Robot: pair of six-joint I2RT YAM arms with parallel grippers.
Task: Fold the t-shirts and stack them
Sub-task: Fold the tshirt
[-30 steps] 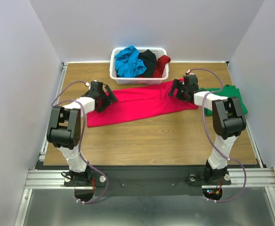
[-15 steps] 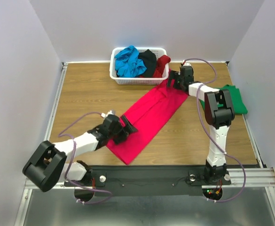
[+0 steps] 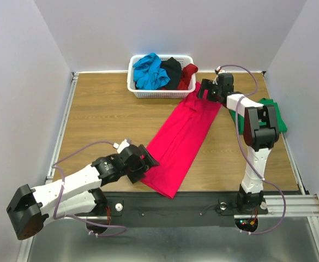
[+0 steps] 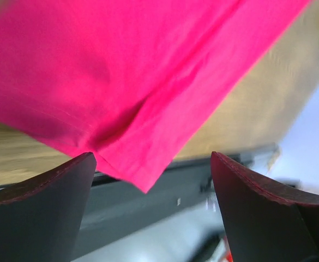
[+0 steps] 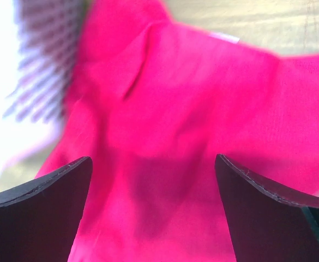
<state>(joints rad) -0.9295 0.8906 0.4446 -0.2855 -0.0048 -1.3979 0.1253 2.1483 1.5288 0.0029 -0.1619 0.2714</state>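
Nearby, a white basket point(image 3: 154, 93) of shirts point(image 3: 150, 73) sits beside the pink-red t-shirt point(image 3: 182, 139), green t-shirt point(image 3: 267, 102) rightward; both jaws released.

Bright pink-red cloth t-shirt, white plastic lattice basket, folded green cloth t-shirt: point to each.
Bright pink-red cloth t-shirt point(image 3: 182, 136): top external view, middle of the folded strip.
White plastic lattice basket point(image 3: 154, 94): top external view, near wall.
Green cloth t-shirt point(image 3: 268, 102): top external view, its far edge.
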